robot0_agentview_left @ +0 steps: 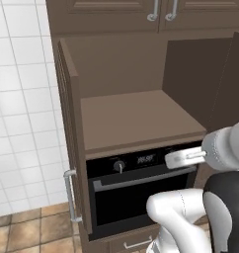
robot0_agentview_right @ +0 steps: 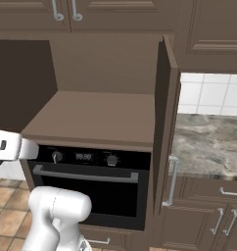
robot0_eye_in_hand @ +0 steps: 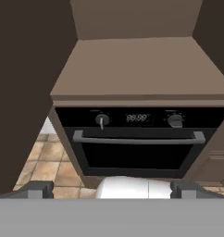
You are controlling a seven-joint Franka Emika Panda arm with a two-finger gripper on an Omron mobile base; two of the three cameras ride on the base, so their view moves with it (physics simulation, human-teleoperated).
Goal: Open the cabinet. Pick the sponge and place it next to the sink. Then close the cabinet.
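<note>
A plain brown wooden shelf (robot0_agentview_left: 136,118) is seen inside the opened tall dark-brown cabinet (robot0_agentview_right: 165,122), directly above the black oven (robot0_eye_in_hand: 137,143). A grey marbled stone bench (robot0_agentview_right: 208,142) is seen to the right, beyond the open right-hand door.

I see a black built-in oven (robot0_agentview_left: 141,190) in the lower centre of the frame, with two knobs, a small display and a silver bar handle. White tiled wall (robot0_agentview_left: 20,108) fills the left side, tan floor tiles (robot0_agentview_left: 32,232) the lower left corner. At right in the right base view, a grey marbled counter (robot0_agentview_right: 208,142) sits over brown drawers (robot0_agentview_right: 208,215).
</note>
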